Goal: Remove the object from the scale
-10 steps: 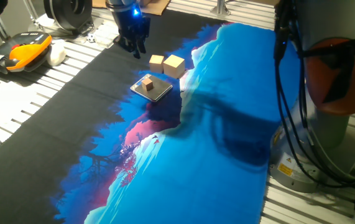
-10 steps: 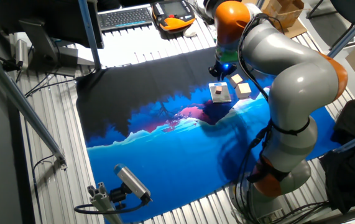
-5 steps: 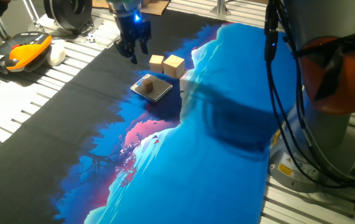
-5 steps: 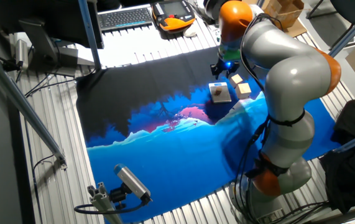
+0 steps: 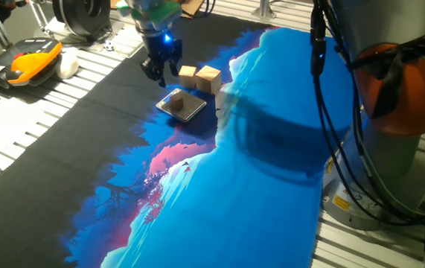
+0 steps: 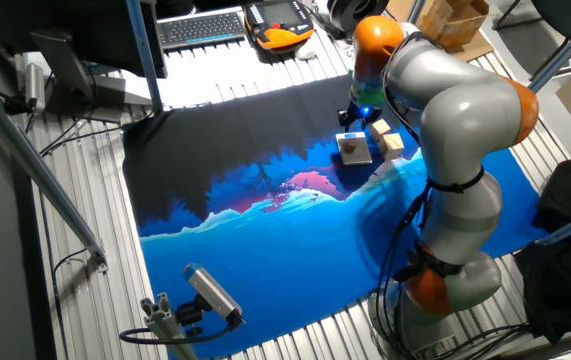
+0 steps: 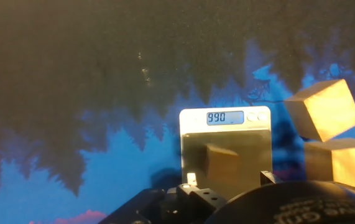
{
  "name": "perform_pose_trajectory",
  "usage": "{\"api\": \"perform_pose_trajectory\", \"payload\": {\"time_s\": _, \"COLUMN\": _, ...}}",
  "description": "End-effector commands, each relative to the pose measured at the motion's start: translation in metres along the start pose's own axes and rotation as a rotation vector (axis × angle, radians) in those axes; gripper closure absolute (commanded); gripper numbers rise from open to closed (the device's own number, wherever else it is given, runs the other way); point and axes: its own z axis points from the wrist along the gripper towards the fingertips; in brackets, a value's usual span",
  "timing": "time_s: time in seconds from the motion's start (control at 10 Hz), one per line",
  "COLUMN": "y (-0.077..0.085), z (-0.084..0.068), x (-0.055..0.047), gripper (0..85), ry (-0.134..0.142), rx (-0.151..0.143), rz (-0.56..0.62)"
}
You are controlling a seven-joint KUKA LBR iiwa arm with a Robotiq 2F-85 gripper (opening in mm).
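Note:
The scale (image 5: 183,106) is a thin silver-topped square slab on the black and blue mat; it also shows in the other fixed view (image 6: 355,150). In the hand view its display (image 7: 225,117) reads 990. The tiny tan-brown cube (image 5: 176,99) sits on its top, seen dim in the hand view (image 7: 222,163). My gripper (image 5: 158,71) is open and empty, hovering just behind and left of the scale. In the hand view its fingertips (image 7: 191,180) show near the bottom edge.
Two larger pale wooden blocks (image 5: 188,74) (image 5: 208,77) lie close behind the scale, at the right in the hand view (image 7: 323,109). An orange-black pendant (image 5: 22,63) lies far left. The robot's base (image 5: 398,156) and cables stand at the right.
My gripper has moved from the back of the mat toward the scale and lower. The cube, the scale and the blocks have not moved.

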Motion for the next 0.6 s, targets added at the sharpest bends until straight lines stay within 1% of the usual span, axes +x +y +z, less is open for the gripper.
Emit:
{"api": "perform_pose_trajectory", "payload": {"time_s": 0.0, "y": 0.0, "z": 0.007, "x": 0.003, "gripper": 34.0, "ry": -0.006, "rx": -0.002, "rz": 0.003}}
{"api": "perform_pose_trajectory", "payload": {"time_s": 0.2, "y": 0.001, "z": 0.017, "x": 0.01, "gripper": 34.0, "ry": -0.023, "rx": -0.005, "rz": 0.013}}
{"api": "perform_pose_trajectory", "payload": {"time_s": 0.3, "y": -0.001, "z": 0.021, "x": 0.009, "gripper": 34.0, "ry": -0.023, "rx": -0.014, "rz": 0.011}}
{"api": "perform_pose_trajectory", "payload": {"time_s": 0.5, "y": -0.003, "z": 0.033, "x": 0.004, "gripper": 34.0, "ry": -0.035, "rx": -0.014, "rz": 0.007}}
